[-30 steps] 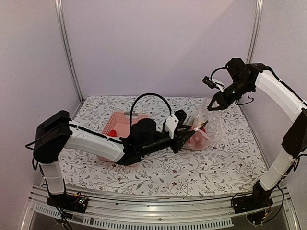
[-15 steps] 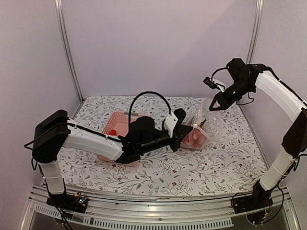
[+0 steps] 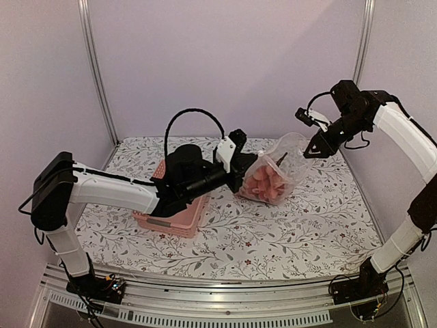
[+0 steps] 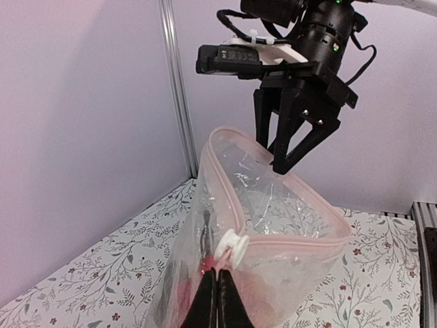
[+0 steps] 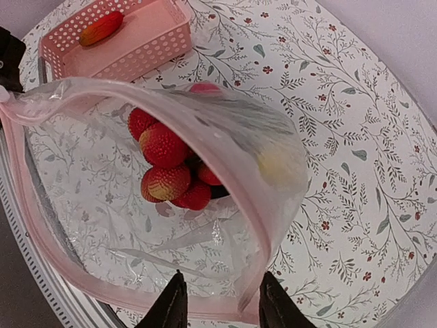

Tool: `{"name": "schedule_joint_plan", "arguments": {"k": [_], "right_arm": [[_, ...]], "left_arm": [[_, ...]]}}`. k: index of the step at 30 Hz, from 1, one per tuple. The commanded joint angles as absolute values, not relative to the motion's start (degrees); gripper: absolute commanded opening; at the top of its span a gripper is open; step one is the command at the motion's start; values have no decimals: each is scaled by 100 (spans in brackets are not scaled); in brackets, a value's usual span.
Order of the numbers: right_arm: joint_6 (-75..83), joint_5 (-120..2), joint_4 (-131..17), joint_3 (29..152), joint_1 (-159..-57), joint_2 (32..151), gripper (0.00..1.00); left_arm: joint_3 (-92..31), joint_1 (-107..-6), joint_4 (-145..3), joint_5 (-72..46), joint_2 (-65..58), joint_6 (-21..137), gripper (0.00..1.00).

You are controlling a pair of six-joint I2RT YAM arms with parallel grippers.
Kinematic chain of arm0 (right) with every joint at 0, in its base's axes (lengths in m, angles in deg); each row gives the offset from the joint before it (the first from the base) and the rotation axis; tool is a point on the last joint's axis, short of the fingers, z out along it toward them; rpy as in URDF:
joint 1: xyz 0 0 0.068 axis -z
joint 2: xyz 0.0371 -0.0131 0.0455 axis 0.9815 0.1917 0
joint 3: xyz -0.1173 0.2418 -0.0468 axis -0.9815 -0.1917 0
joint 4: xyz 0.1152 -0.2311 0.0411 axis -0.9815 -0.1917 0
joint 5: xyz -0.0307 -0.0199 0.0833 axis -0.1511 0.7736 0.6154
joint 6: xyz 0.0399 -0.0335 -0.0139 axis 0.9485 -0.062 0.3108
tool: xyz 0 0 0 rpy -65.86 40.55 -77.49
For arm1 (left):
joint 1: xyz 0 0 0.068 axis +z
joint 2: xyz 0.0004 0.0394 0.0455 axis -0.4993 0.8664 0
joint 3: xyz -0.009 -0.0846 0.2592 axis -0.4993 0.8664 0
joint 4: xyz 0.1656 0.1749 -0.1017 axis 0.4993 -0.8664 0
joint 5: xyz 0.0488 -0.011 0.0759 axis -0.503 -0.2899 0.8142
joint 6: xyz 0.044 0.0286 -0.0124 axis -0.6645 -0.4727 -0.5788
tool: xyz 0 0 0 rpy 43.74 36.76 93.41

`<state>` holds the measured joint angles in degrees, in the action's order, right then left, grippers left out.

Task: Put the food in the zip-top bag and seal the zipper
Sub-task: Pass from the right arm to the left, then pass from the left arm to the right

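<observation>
The clear zip-top bag [image 3: 273, 171] is held up by my left gripper. Red strawberries [image 5: 167, 171] and a pale yellow piece [image 5: 276, 164] lie in its bottom. Its mouth gapes open, and the pink zipper strip [image 4: 293, 239] carries a white slider [image 4: 232, 244]. My left gripper [image 4: 217, 273] is shut on the bag's edge just below the slider; it also shows in the top view [image 3: 242, 174]. My right gripper [image 5: 218, 301] is open, with the far corner of the rim between its fingers; it also shows in the top view [image 3: 313, 152].
The pink lattice basket [image 3: 174, 215] sits under my left arm and holds one red-orange piece [image 5: 101, 27]. The floral tablecloth [image 3: 287, 232] covers the table. Metal frame posts [image 3: 95, 75] and walls stand close behind and at both sides.
My left gripper has pulled its corner of the bag up and to the back left. The bag has lifted and stretched out. The right gripper has shifted slightly right and up.
</observation>
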<state>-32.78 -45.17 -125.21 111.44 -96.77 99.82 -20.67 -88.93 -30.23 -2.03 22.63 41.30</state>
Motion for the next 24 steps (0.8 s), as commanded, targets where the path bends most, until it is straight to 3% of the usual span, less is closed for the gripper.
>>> {"name": "schedule_joint_plan", "arguments": {"k": [1,20,24], "right_arm": [[-3493,-4496,-12224,11284,-9744,10089,40],[-4278,-5965,-11045,11874,-10482,10509,51],[-4529,-5677,-11065,11956,-10565,10502,52]], "left_arm": [[-2053,-8826,-2798,-200,2306,4148,0],[-1726,-8592,-2753,-245,1859,4147,0],[-1665,-8544,-2776,-311,1783,4135,0]]}}
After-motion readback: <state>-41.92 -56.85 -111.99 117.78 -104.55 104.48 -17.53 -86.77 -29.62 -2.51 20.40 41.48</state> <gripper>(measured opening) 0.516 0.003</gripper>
